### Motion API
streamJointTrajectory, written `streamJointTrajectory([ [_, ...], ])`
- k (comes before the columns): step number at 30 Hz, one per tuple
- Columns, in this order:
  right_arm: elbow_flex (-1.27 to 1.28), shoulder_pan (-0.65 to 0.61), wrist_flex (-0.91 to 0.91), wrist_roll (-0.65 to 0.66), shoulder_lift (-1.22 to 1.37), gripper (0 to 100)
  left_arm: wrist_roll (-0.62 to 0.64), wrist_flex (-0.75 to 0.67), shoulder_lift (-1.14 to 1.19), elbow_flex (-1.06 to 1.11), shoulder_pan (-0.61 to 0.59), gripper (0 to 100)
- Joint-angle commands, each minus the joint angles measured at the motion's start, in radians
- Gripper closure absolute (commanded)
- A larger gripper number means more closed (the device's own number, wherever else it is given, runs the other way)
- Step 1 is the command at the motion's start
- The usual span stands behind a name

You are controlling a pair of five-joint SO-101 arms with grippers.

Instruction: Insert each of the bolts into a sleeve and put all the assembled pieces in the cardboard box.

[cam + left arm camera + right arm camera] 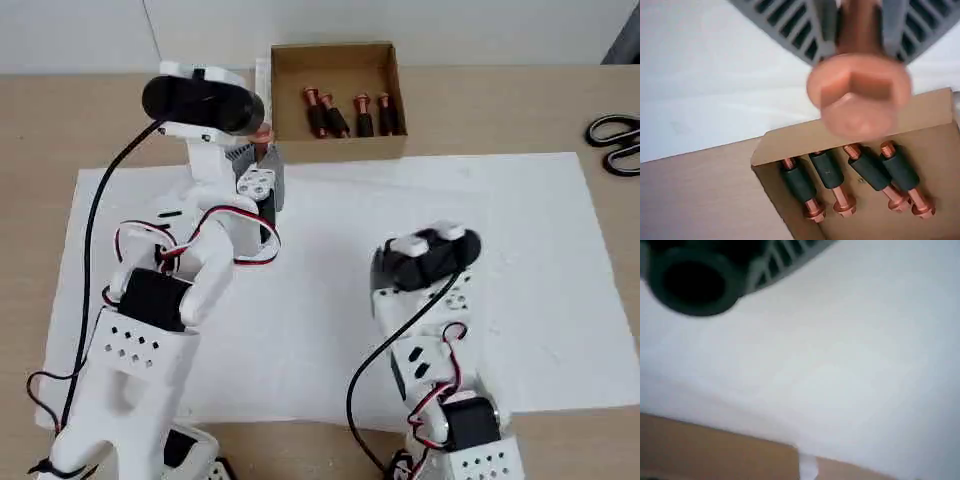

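My left gripper (860,27) is shut on a copper bolt (860,95), whose hex head points toward the camera. In the high view this gripper (262,150) hangs at the near left corner of the cardboard box (290,60). Several assembled pieces (345,112), copper bolts in black sleeves (830,172), lie side by side in the box. My right gripper (735,265) is shut on a black sleeve (690,285) whose open end faces the camera. The right arm (425,255) sits over the white mat, right of centre.
A white mat (520,250) covers most of the wooden table (500,100). Black-handled scissors (615,140) lie at the far right edge. The mat's far edge and bare wood (715,450) show in the right wrist view.
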Motion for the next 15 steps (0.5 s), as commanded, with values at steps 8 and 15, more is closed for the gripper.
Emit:
streamJointTrajectory([
  [8, 0.092, -0.179, -0.038, -0.104, -0.127, 99.5, 0.183, -0.06, -0.043, 0.013, 0.157, 100],
  [15, 0.1, -0.18, -0.035, -0.133, -0.127, 99.5, 0.178, -0.064, -0.044, 0.091, 0.212, 100],
])
